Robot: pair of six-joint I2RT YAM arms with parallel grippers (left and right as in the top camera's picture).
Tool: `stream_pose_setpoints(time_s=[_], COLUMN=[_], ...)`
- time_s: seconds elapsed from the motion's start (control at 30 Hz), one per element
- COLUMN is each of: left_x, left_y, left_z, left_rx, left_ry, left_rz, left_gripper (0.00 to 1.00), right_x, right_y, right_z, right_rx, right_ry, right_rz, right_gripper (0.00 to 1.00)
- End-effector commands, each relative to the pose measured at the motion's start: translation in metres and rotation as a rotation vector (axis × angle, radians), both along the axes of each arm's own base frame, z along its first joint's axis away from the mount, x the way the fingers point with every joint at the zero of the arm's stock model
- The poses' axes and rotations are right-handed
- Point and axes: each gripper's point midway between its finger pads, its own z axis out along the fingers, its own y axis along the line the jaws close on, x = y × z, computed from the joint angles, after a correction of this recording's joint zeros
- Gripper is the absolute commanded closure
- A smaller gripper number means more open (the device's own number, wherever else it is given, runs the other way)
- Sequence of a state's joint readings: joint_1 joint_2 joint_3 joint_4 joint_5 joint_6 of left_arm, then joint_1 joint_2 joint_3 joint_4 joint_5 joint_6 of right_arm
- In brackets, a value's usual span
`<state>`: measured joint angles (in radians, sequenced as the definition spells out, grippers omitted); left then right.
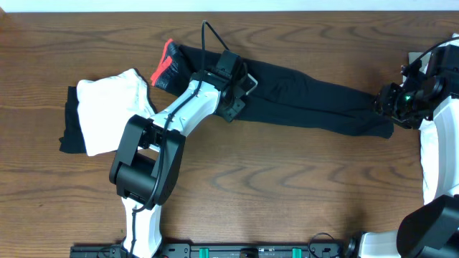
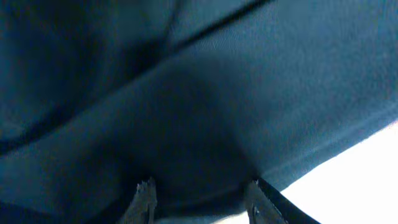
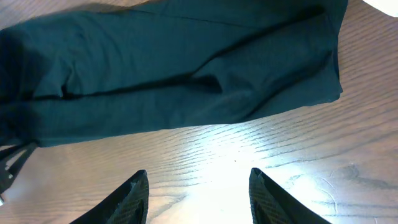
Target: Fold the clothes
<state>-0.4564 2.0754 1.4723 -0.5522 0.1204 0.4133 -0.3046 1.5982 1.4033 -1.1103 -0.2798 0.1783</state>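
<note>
While the trousers [image 1: 308,100] lie stretched at full length across the far side of the worktop [image 1: 287,193], with the red-edged waistband [image 1: 165,63] to the left and the hems to the right, we judge the job about half done. At the left a white garment [image 1: 115,107] sits in a compact bundle on a black one [image 1: 70,125], and both look folded (we cannot check their creases from above). The trousers seem laid leg on leg in one long strip, so the crosswise folds are left. The left end effector [image 2: 200,202] hangs close over the cloth near the waist, fingers parted, and we see nothing pinched; the right end effector [image 3: 199,193] stands open over bare wood just beside the hems, holding nothing
</note>
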Motion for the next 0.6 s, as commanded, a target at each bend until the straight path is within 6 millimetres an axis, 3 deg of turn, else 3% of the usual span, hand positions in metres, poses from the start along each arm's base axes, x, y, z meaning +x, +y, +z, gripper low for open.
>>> stream_pose_setpoints(time_s=[0.0,0.27,0.57], left_x=[0.011,0.032,0.068], left_y=[0.002,0.005,-0.012], left_z=[0.004,0.014,0.048], left_rx=[0.028,0.052,-0.020], left_ry=[-0.047,-0.143,-0.290], left_rz=[-0.005,0.023,0.034], left_gripper=[0.54,0.90,0.93], right_x=[0.001,0.003,0.003], right_y=[-0.004,-0.005,-0.005], right_z=[0.002,0.003,0.003], right_rx=[-0.003,-0.006,-0.006], right_ry=[-0.004,-0.015,-0.014], right_rz=[-0.018,-0.018,-0.018], right_gripper=[0.50,0.50,0.50])
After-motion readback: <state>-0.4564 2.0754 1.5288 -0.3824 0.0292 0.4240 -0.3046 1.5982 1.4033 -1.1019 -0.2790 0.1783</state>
